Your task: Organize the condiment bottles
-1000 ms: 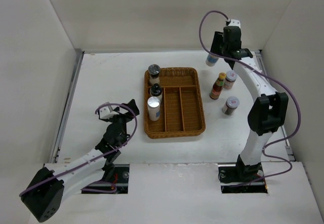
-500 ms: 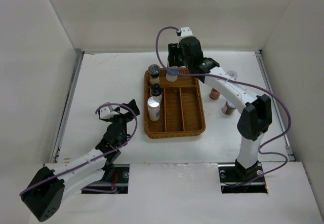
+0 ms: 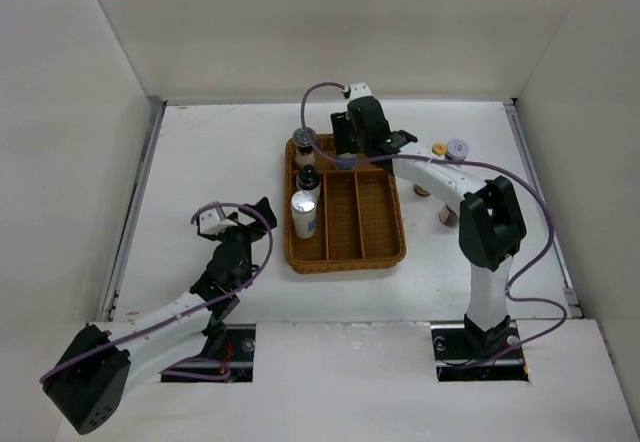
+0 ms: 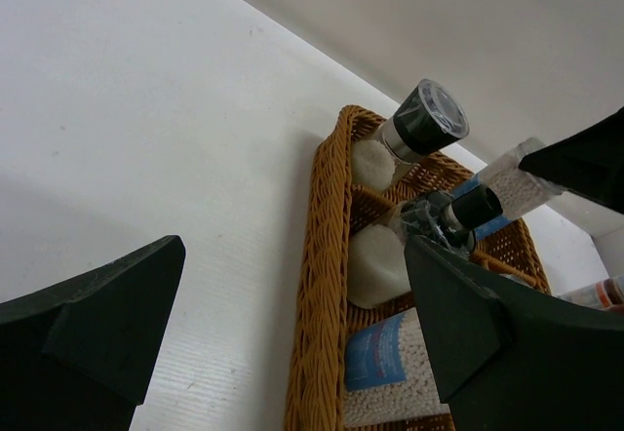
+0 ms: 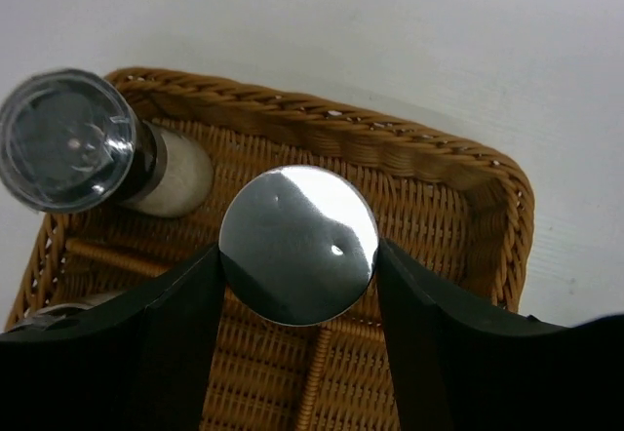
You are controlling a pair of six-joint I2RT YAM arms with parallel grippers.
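Note:
My right gripper is shut on a silver-capped white shaker and holds it upright over the far end of the wicker basket, above its middle compartments. In the basket's left column stand a dark-lidded shaker, a dark-capped bottle and a white-capped shaker with a blue label. The yellow-capped red sauce bottle and a pale-lidded jar stand right of the basket. Another jar is partly hidden behind my right arm. My left gripper is open and empty, left of the basket.
White walls close the table on the left, far and right sides. In the right wrist view the basket's far rim curves just beyond the held shaker, with the dark-lidded shaker to its left. In the left wrist view the basket's left rim lies between the fingers.
My right arm has carried the silver-capped shaker from the far right of the table leftward, to over the basket's far end. The left arm has not moved.

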